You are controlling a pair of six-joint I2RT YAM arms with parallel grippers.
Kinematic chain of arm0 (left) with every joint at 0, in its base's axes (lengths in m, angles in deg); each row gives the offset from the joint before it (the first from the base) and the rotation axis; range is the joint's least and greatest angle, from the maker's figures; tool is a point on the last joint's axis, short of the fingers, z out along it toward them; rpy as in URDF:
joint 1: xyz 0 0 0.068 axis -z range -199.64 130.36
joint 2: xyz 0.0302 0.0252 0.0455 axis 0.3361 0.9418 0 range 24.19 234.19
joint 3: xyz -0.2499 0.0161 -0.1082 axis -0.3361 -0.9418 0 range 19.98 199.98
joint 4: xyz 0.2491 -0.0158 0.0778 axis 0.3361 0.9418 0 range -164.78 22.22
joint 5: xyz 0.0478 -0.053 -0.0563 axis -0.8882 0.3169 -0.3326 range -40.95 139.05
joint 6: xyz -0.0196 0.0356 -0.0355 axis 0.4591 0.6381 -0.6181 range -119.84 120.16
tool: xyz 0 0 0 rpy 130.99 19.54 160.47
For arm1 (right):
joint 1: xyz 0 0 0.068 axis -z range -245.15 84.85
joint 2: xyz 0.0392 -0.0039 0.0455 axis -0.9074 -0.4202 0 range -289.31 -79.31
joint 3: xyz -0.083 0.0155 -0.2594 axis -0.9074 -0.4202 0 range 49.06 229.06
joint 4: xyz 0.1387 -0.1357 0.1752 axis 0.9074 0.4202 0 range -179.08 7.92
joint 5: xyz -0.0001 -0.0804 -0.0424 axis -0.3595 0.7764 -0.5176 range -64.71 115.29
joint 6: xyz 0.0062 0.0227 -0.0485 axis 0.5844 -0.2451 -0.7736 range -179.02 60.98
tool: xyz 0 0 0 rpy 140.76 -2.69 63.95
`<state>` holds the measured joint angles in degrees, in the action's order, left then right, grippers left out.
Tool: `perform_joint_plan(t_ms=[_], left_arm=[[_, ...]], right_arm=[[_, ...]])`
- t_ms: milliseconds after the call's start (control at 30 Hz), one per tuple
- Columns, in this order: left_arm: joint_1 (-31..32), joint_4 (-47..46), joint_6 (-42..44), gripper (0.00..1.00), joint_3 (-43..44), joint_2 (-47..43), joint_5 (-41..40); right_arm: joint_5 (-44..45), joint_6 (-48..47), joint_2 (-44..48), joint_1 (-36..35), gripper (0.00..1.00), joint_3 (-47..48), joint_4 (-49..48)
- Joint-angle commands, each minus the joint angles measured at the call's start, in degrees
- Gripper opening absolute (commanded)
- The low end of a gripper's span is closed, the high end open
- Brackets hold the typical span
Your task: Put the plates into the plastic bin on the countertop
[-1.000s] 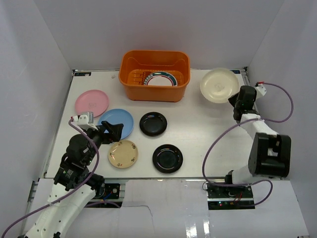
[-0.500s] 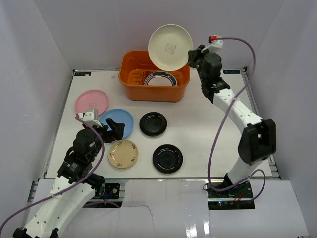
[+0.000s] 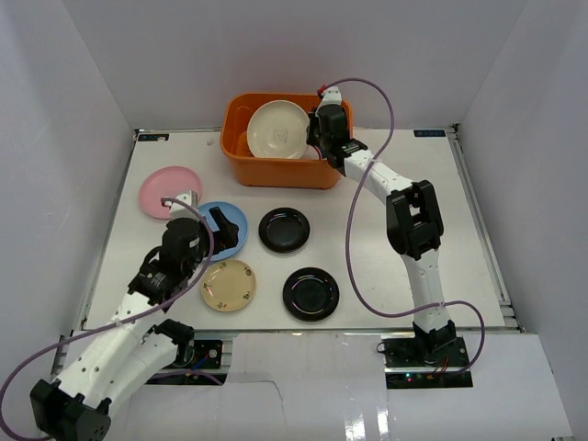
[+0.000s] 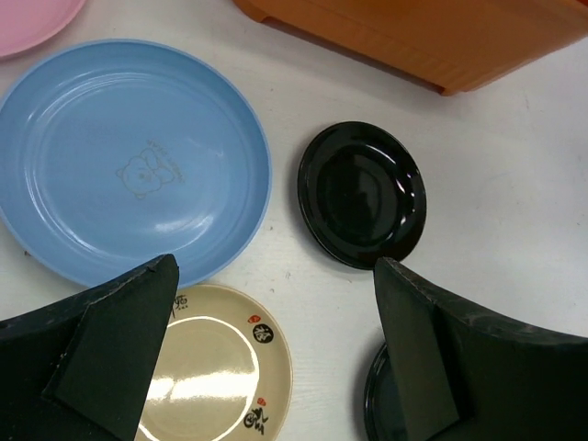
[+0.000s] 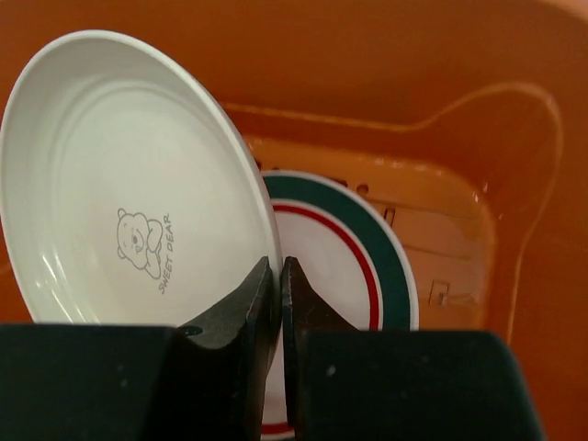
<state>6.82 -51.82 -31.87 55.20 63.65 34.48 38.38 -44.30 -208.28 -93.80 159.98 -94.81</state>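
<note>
Right gripper (image 5: 278,266): jaws pinched nearly together on the rim of the cream plate (image 5: 129,184); it sits over the right part of the bin in the overhead view (image 3: 314,138).
Cream plate: held on edge and tilted, its hollow face with a small bear print toward the wrist camera; it is inside the outline of the orange plastic bin (image 3: 285,173).
Below it: a green-rimmed white plate (image 5: 363,253) with a red ring lies on the bin's bottom, partly hidden behind the cream plate. Whether the two touch cannot be told.
Bin walls (image 5: 413,55): orange all round the held plate, close behind and to its right.
Left gripper (image 4: 276,266): jaws spread wide, nothing between them; it hangs over the near edge of the light blue plate (image 4: 129,165).
Under its fingers: the tan plate with brown marks (image 4: 216,367) just beside the blue one.
Further out: one glossy black plate (image 4: 363,193) right of the blue plate, a second black plate (image 3: 310,294) nearer the arm bases, and the pink plate (image 3: 161,188) at the far left.
Countertop (image 3: 386,248): white; five plates lie flat on its left half, the bin stands at its far edge.
</note>
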Motion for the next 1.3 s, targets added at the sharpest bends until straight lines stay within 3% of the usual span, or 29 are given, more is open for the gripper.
perform_joint_plan(t_ms=[0, 100, 200, 267, 400, 567, 700, 800, 867, 1000, 1033, 1267], left_arm=[[-0.7, -3.36, -2.68, 0.98, 3.8, 6.05, -3.97], [-3.59, -6.07, -3.04, 0.98, 6.08, 10.8, -4.86], [-9.55, -8.8, -3.56, 0.98, 7.05, 14.75, -4.16], [-14.82, -9.16, -4.79, 0.98, 7.66, 17.13, -2.15], [-26.0, -11.35, -9.1, 0.98, 6.62, 21.0, 5.33], [-39.17, -14.78, -10.86, 0.98, 6.61, 27.41, 7.62], [-44.12, -19.17, -11.47, 0.96, 7.84, 33.39, 10.43], [-46.14, -21.55, -11.39, 0.94, 9.85, 40.49, 12.71], [-46.5, -22.08, -11.73, 0.93, 11.18, 43.13, 13.42], [-47.29, -25.15, -13.85, 0.9, 12.59, 47.54, 16.77], [-47.29, -25.42, -13.93, 0.89, 13.37, 48.59, 16.59], [-47.55, -24.1, -13.76, 0.84, 17.95, 57.47, 16.24]], right_arm=[[-1.22, 2.67, 3.72, 0.08, 0.11, -1.92, -3.93], [-1.13, 4.52, 5.65, 0.17, 0.24, -5.52, -5.07], [-3.93, 5.14, 7.84, -0.01, 0.49, -7.55, -6.3], [-6.04, 4.97, 8.82, -0.18, 0.54, -7.55, -5.52], [-8.77, 3.74, 15.48, -1.67, 0.56, -13.14, -4.62], [-14.9, 0.49, 24.1, -8.33, 0.46, -24.06, -7.36], [-13.79, -2.15, 24.03, -14.68, 0.28, -28.55, -7.27], [-13.43, -3.12, 20.7, -18.45, 0.23, -27.43, -5.52], [-11.78, -3.47, 19.02, -19.43, 0.25, -26.63, -5.51], [-11.94, -3.38, 13.84, -20.75, 0.51, -22.15, -2.79], [-11.59, -3.38, 12.7, -21.27, 0.54, -21.36, -2.35], [-9.83, -1.37, 2.32, -22.86, 0.58, -13.45, 0.99]])
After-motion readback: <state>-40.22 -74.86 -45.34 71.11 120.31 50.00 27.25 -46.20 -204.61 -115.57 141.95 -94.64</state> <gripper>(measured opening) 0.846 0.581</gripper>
